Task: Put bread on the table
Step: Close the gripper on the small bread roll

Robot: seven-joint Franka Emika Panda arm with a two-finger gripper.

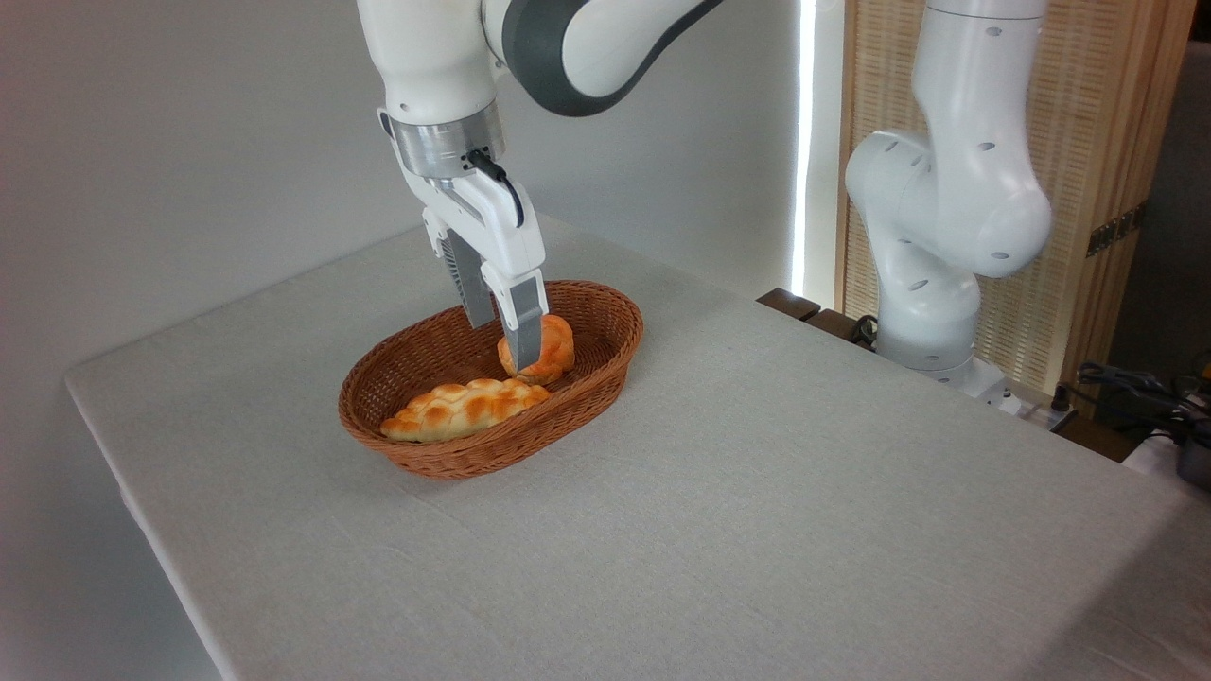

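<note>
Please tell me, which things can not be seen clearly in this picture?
- Part of the bun: hidden behind the near finger.
- Bun's underside: hidden by the braided loaf and the basket wall.
- Objects at the right edge: cut off.

No text, label, brand, number or sign can be read anywhere in the picture. The white robot arm point(956, 199) has only plain shells with small round holes, and no lettering shows on them. The grey cloth of the bench point(757, 492), the wicker basket point(605, 369) and the wooden slat screen point(1088, 170) behind are all without any print or marking.
</note>
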